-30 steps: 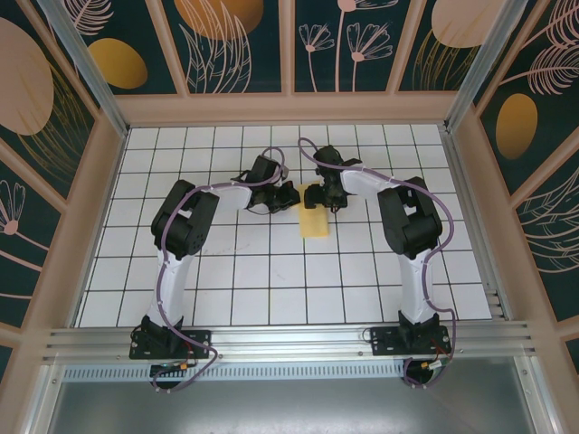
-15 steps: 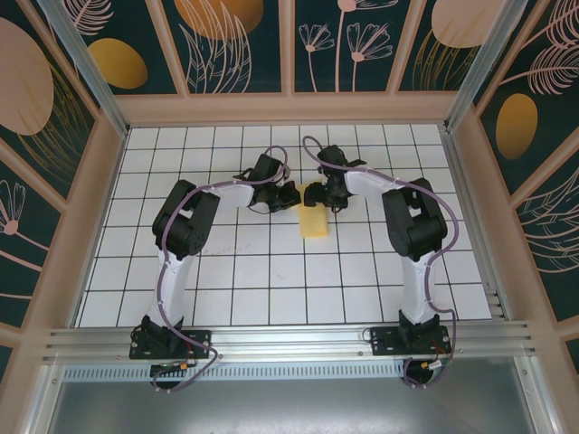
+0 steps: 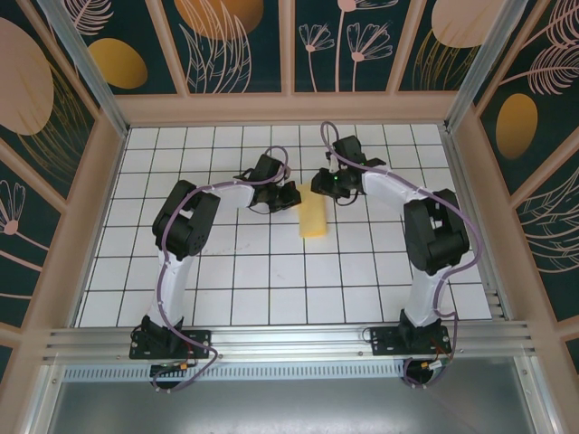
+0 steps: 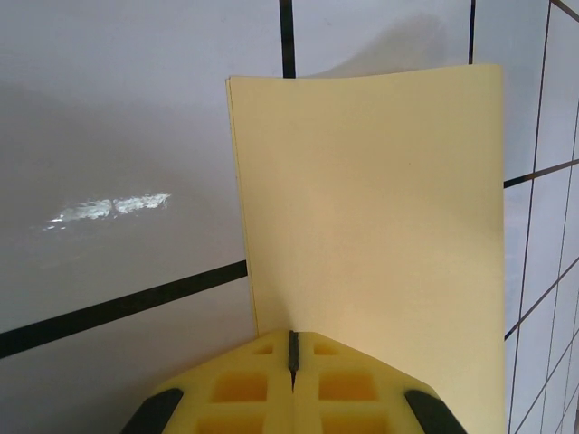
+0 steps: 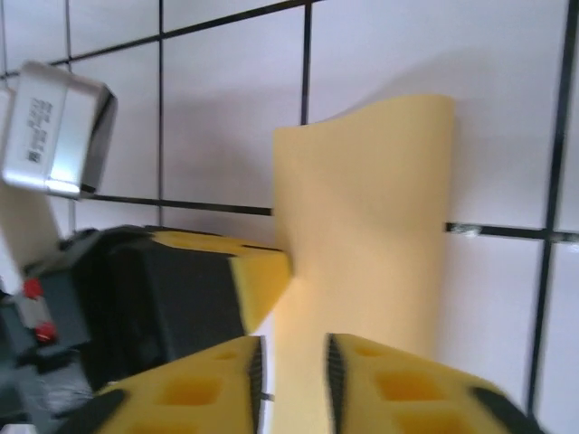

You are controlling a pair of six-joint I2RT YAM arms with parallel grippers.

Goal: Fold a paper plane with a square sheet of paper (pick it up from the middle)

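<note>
**Figure.** The square sheet of paper point(image 3: 315, 219), here doubled over into a two-layer rectangle, lies near the middle of the surface point(image 3: 226, 271), a little toward the far edge. One end bows up slightly and casts a shadow on the tiles.

The left fingers point(image 4: 258, 384) are clenched on the sheet's left edge, their pads meeting with the paper pressed beneath them. The right fingers point(image 5: 389, 384) stand at the sheet's far end with only a slim gap between them. Paper shows within that gap, but it cannot be told whether they are pinching it.

*Handling (judged):* the sheet is very light, thin and limp. It will droop from any single hold, crease at the least pressure, and slide readily on the glossy tiles. It is best held with a gentle pinch at mid-length of an edge, with the opposite side steadied.
</note>
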